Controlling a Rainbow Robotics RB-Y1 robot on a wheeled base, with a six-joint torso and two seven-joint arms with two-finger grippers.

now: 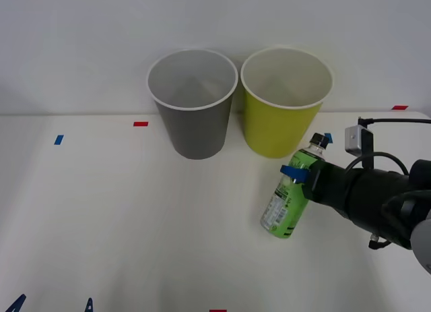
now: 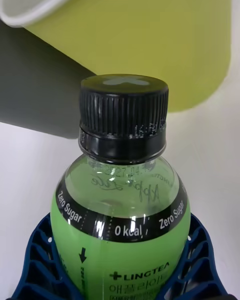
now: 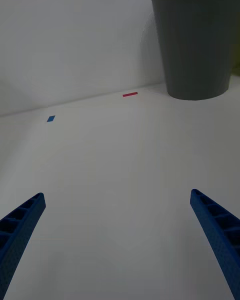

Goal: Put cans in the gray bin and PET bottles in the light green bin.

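The right claw (image 1: 306, 169) is clamped on the PET bottle (image 1: 291, 197), its blue ribbed fingers (image 2: 37, 265) pressing the bottle's sides near the shoulder. The bottle hangs above the white counter (image 1: 135, 224), in front of the light green bin (image 1: 283, 116) and slightly to its right, apart from it. Its long axis is tilted: the black cap (image 1: 318, 141) is the high end and points up and away toward the light green bin, while the base is the low end, nearer the robot and a little to the left.

In the right wrist view the black band around the bottle's shoulder reads "Zero Sugar", "0 kcal", "Zero Sugar". Below it, on the green label, "LINGTEA" stands in black beside a plus sign, with a line of Korean script beneath. A small printed code on the cap ring is too fine to read, and script lettering shows reversed through the clear neck.

The gray bin (image 1: 194, 103) stands upright just left of the light green bin, the two nearly touching at their rims.

The left claw (image 3: 120, 240) hovers over bare counter near the front-left edge, fingers spread apart, facing the gray bin's wall. Small red tape (image 3: 130, 94) and blue tape (image 3: 51, 118) marks lie on the counter.
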